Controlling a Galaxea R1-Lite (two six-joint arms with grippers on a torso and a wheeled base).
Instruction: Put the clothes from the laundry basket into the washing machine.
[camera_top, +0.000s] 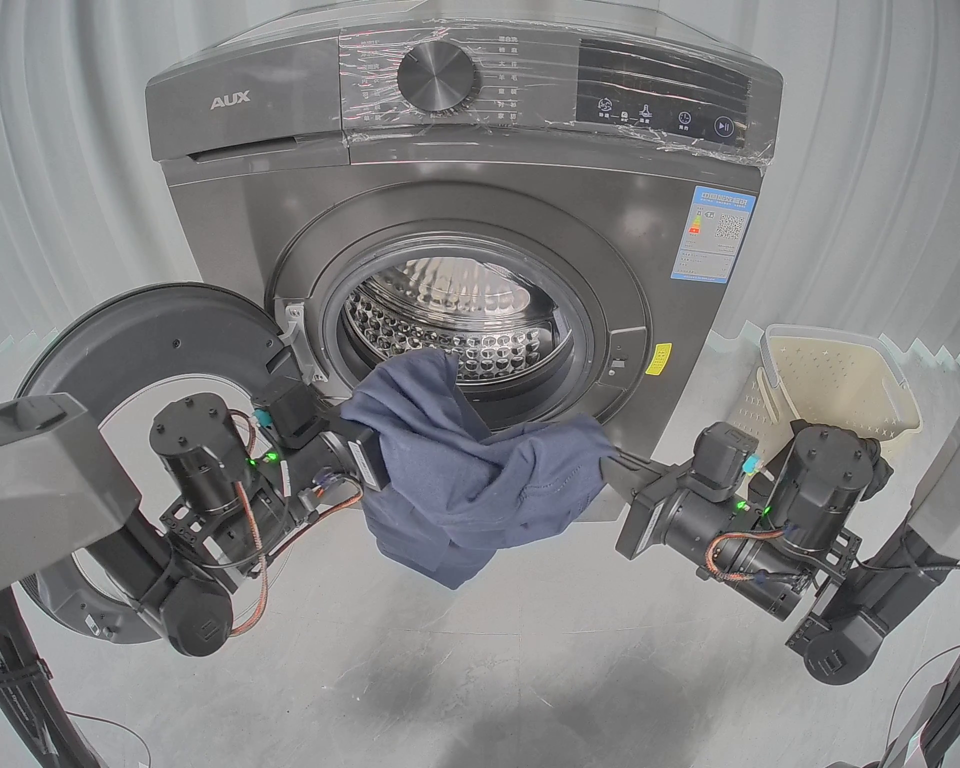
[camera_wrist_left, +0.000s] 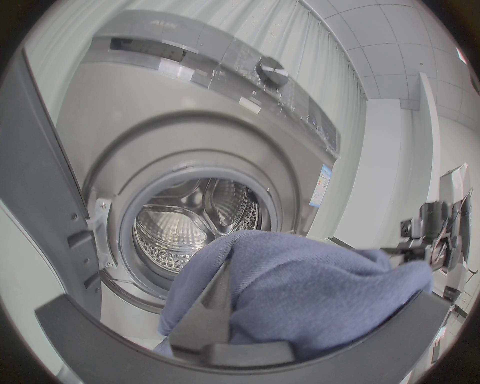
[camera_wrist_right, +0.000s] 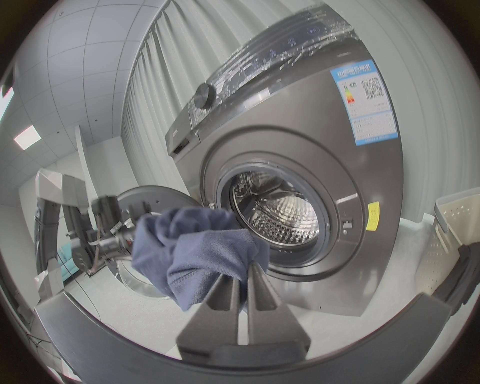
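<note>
A dark blue garment (camera_top: 470, 470) hangs stretched between my two grippers in front of the washing machine (camera_top: 460, 200), just below its open drum (camera_top: 455, 310). My left gripper (camera_top: 365, 445) is shut on the garment's left end, and cloth drapes over its fingers (camera_wrist_left: 215, 300). My right gripper (camera_top: 610, 465) is shut on the right end, its fingers (camera_wrist_right: 235, 295) pinching a fold of the blue garment (camera_wrist_right: 200, 255). The cream laundry basket (camera_top: 830, 380) stands on the floor to the right of the machine, behind my right arm.
The machine's round door (camera_top: 150, 350) is swung open to the left, close behind my left arm. Pale curtains hang behind the machine. The grey floor (camera_top: 500, 650) in front is bare. A dark item (camera_wrist_right: 467, 275) hangs at the basket's edge (camera_wrist_right: 450, 215).
</note>
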